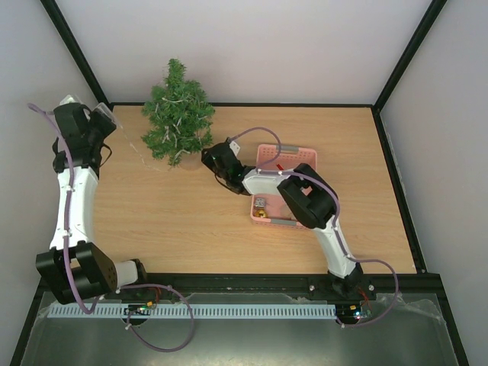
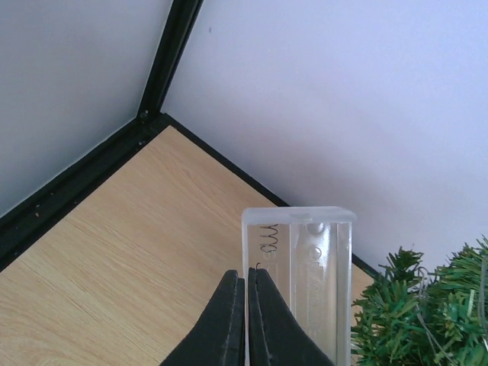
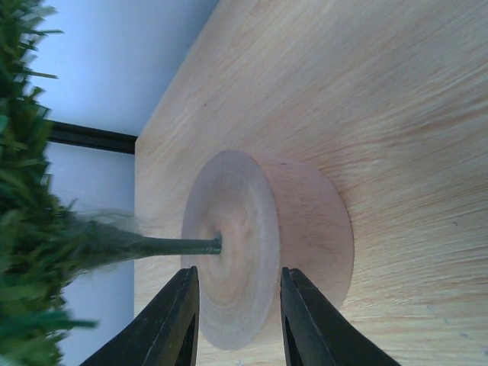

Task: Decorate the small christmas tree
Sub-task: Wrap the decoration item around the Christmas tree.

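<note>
Wire was strung on the small christmas tree, its battery case clenched by the left pincer, right pincer released; ornaments were left unhung.

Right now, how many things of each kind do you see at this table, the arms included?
arms: 2, the left arm and the right arm
small christmas tree: 1
pink basket: 1
clear battery case: 1
Total: 5
The pieces inside the basket are too small to count.
</note>
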### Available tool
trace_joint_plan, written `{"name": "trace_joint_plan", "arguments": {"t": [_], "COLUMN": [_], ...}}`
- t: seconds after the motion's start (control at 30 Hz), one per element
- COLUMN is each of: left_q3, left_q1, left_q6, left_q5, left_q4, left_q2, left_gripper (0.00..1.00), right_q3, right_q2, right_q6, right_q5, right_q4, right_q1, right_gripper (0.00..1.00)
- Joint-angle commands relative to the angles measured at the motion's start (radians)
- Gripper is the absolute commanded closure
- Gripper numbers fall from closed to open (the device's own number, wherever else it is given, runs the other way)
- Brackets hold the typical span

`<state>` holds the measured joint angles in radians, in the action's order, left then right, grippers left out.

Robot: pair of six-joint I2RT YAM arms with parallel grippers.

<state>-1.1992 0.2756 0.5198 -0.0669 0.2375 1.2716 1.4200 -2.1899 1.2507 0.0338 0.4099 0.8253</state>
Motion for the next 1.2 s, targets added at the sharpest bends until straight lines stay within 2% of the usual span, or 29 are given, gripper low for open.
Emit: {"name": "trace_joint_plan", "arguments": {"t": [0.0, 0.3, 0.6, 1.03, 1.17], "left_q3": [-0.016, -0.018, 0.004, 0.023, 0.011], "left_q1": [0.003, 0.003, 0.002, -0.013, -0.012], "left_q6": [0.017, 0.051, 0.052, 0.117, 0.133], "left_q5": [-0.056, -0.104, -0.11, -0.185, -0.247], "left_q4": [-0.005, -0.033, -0.051, -0.146, -0.163], "left_q2": [-0.016, 0.0, 0.011, 0.059, 0.072], "left_gripper": [0.98, 0.98, 0.98, 0.98, 0.98], "right_q3": [0.07, 0.149, 0.247, 0.431, 0.456], "right_q2": [-0.072, -0.143, -0.21, -0.307, -0.314], "right_q6": [0.059, 0.044, -0.02, -0.206, -0.255], "right_q5": [0.024, 0.04, 0.04, 0.027, 0.02], "right_q4": [0.008, -0.075, -0.133, -0.237, -0.243], "right_q1": [0.006, 0.007, -0.003, -0.057, -0.073], "right_gripper": [0.71, 0.71, 0.76, 0.78, 0.78]}}
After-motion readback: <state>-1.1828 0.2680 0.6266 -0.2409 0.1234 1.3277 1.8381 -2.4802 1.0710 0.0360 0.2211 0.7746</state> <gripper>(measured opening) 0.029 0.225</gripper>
